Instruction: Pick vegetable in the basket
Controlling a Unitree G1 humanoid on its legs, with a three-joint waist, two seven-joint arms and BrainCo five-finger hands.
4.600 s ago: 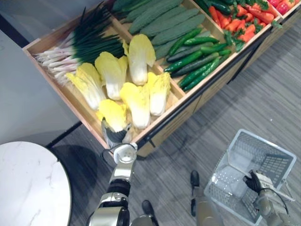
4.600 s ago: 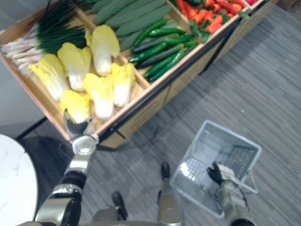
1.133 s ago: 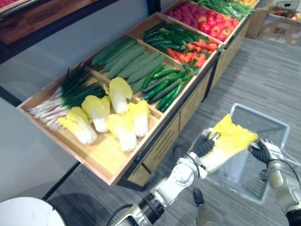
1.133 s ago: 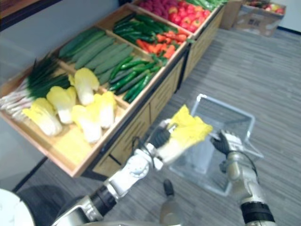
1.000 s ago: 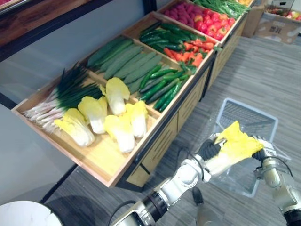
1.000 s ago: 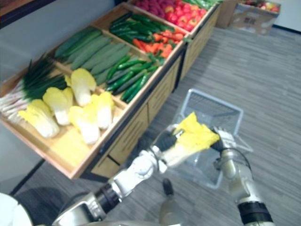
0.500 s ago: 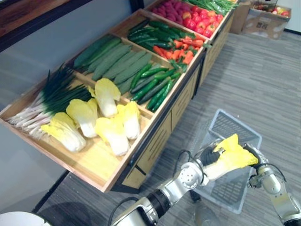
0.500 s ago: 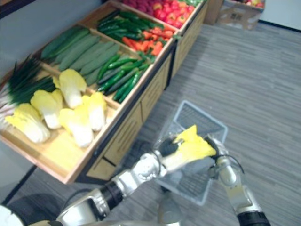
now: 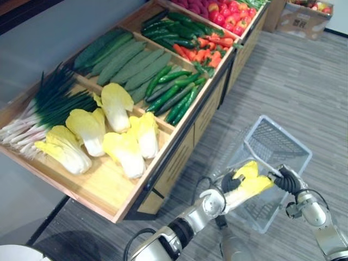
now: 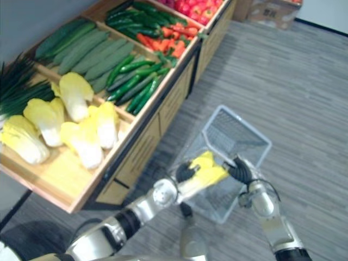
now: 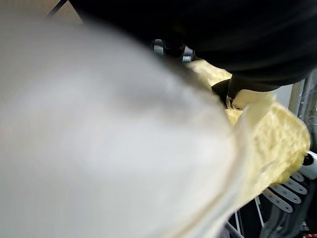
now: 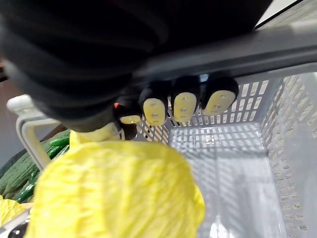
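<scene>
Left hand with fingers curled round the yellow cabbage, leafy end over the near rim of the grey basket, right hand clasping the basket's handle, wooden vegetable stand just beside.

The cabbage was bright yellow in the leaf and white at the stalk. The basket was pale grey, its walls patterned with a grid of small holes. The floor was grey with fine darker streaks. The display tray was light honey-coloured wood. In it, the cabbage heads were yellow and white, the spring onions dark green fading to white and pink, the cucumbers dull green, the chillies glossy green, and the peppers orange-red.
</scene>
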